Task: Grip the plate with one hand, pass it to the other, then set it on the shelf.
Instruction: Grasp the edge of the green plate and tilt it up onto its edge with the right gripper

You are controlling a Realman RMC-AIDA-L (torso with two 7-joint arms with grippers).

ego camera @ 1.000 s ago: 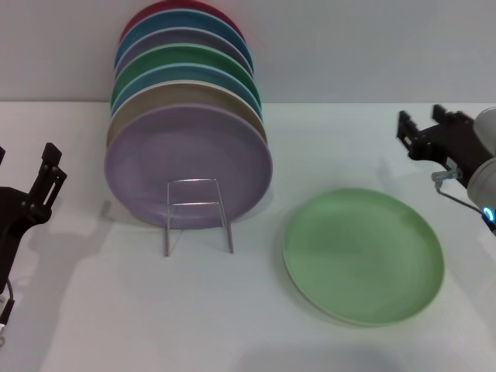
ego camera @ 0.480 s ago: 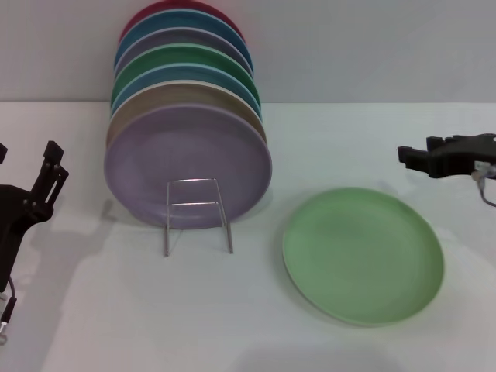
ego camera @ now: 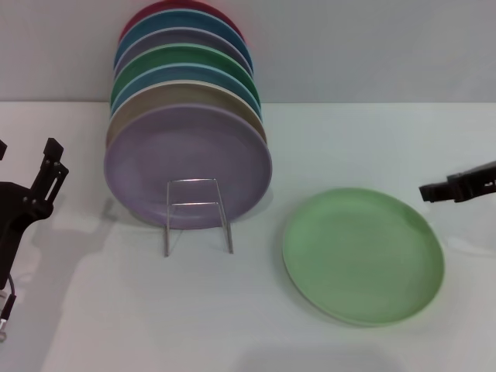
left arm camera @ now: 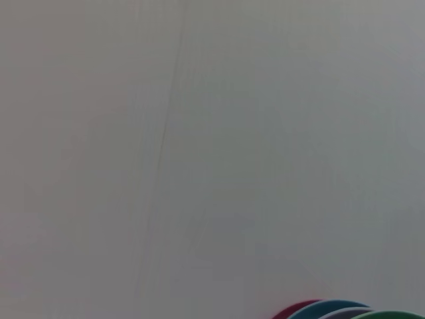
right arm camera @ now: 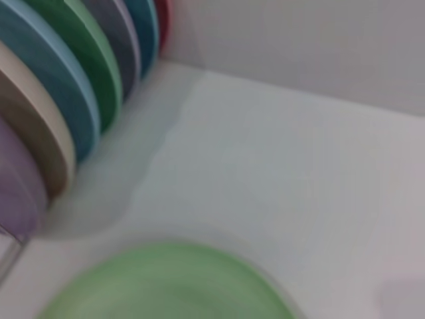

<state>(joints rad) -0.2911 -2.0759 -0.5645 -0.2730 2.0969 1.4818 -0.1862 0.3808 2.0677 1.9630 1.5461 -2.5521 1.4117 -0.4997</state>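
The right gripper [ego camera: 428, 191] hung low at the right edge of the head view, just beside the far-right rim of the plate [ego camera: 363, 255] and apparently a little above the table [ego camera: 333, 147]. Only dark finger ends showed there, edge-on, so whether they stood spread or pressed together could not be told; nothing was between them that could be seen. Its wrist camera looked across the plate [right arm camera: 169, 282] toward the row of upright plates [right arm camera: 73, 86].

The light green plate lay flat on the white table, right of the shelf [ego camera: 197, 213] and apart from it, with no gripper touching it. It looked stiff and matte, probably ceramic or melamine (either way, fairly weighty for a fingertip pinch and liable to chip if dropped). Lying flat, its shallow rim offered the only hold: one finger would likely have to slip under the edge nearest the right gripper and the other press on top. A matte surface should have helped against slipping, yet a plate held by one edge would tend to sag and pivot, so a deep, firm bite seemed wise.

The wire shelf stood in front of the lilac plate [ego camera: 188, 165], the foremost of the stacked plates [ego camera: 186, 116]. The left gripper [ego camera: 43, 182] waited at the far left, well apart from everything, fingers spread and empty.
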